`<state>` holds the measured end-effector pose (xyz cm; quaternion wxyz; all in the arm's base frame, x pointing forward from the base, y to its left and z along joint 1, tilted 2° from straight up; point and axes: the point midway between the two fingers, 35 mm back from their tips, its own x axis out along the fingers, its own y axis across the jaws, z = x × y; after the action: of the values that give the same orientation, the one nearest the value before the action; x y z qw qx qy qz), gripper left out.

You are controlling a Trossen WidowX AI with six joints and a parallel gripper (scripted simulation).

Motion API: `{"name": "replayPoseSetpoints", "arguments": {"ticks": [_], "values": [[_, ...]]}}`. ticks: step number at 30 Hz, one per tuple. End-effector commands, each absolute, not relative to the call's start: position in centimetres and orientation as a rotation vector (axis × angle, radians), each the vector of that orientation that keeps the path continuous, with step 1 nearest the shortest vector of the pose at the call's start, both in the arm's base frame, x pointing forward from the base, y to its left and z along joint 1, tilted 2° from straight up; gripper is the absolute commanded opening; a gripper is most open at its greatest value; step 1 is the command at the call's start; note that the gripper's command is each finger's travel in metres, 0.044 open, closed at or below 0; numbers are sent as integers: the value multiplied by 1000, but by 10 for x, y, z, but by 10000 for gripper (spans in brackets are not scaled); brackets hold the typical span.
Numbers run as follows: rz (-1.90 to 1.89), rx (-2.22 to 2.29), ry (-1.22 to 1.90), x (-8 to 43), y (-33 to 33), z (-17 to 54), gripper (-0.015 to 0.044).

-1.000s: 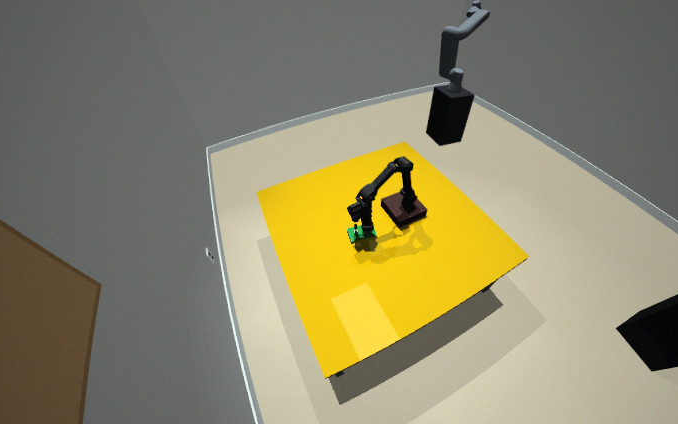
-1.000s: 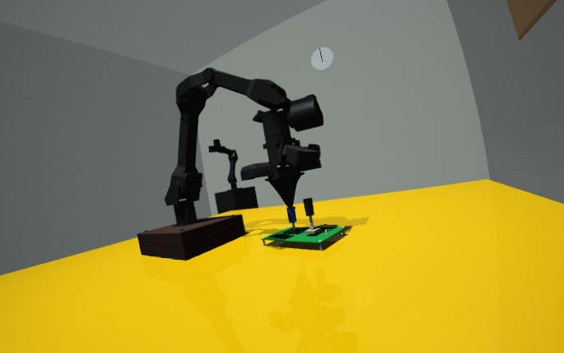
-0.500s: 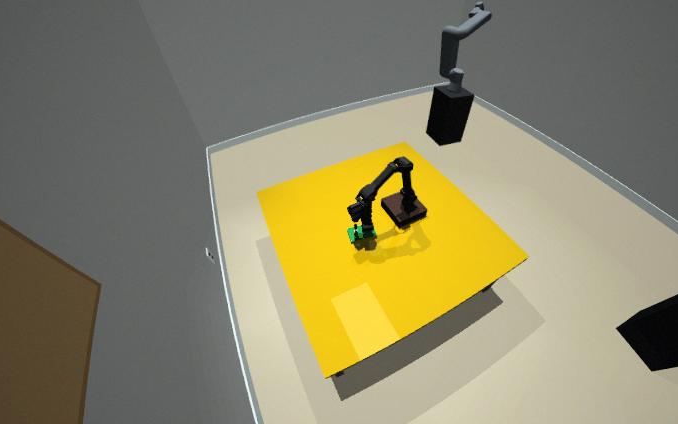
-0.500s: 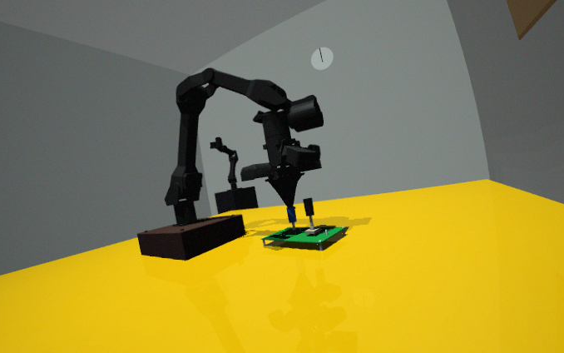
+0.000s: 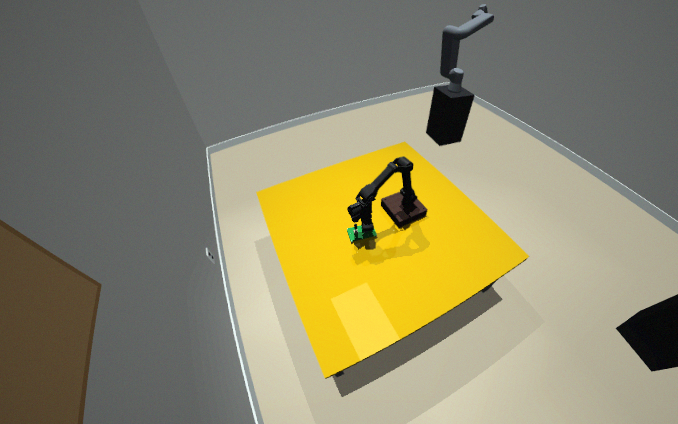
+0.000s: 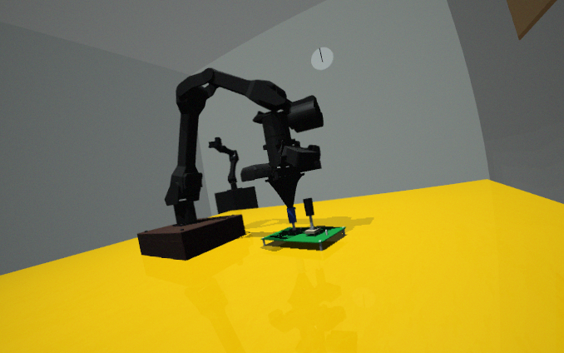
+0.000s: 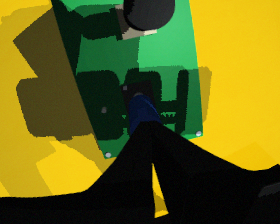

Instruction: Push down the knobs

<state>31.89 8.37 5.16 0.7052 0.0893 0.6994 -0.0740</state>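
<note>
Exterior view: circuit board on short legs, on table, right of arm's base block. On board, two potentiometers side by side; left knob and right knob each on a shaft, raised above its potentiometer. Tool directly over left knob, tip at its top; contact unclear. Wrist view: right knob lies beyond left knob, toward upper edge.

The arm arches up and over, its shut hand pointing down, fingertips together.
</note>
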Motion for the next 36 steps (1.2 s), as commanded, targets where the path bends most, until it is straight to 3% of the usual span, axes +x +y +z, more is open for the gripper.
{"name": "replayPoseSetpoints", "arguments": {"ticks": [1,36], "values": [[-164,205,1557,319,85,49,0],[-164,205,1557,319,85,41,0]]}}
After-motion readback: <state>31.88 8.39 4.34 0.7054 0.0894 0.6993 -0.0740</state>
